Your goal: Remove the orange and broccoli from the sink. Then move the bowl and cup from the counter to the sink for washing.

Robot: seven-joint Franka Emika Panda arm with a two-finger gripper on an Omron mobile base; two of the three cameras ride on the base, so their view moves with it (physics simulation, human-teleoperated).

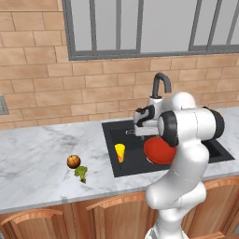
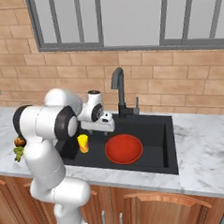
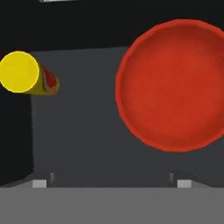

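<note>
The yellow cup [image 1: 120,152] [image 2: 83,143] [image 3: 24,74] stands upright in the black sink [image 1: 108,135] [image 2: 158,130] at its left side. The red bowl [image 1: 158,151] [image 2: 124,149] [image 3: 175,85] rests on the sink floor to the cup's right, partly behind my arm in the left base view. My gripper [image 1: 134,131] [image 3: 111,183] hangs open above the basin between them, with nothing between its fingertips [image 3: 39,183]. The orange [image 1: 73,161] [image 2: 20,141] and the broccoli [image 1: 82,173] [image 2: 18,152] lie side by side on the counter left of the sink.
The dark curved faucet [image 1: 161,84] [image 2: 118,87] rises at the sink's back edge, just behind my hand. Marble counter [image 1: 37,154] [image 2: 205,150] stretches on both sides of the basin. A brick wall with a window stands behind.
</note>
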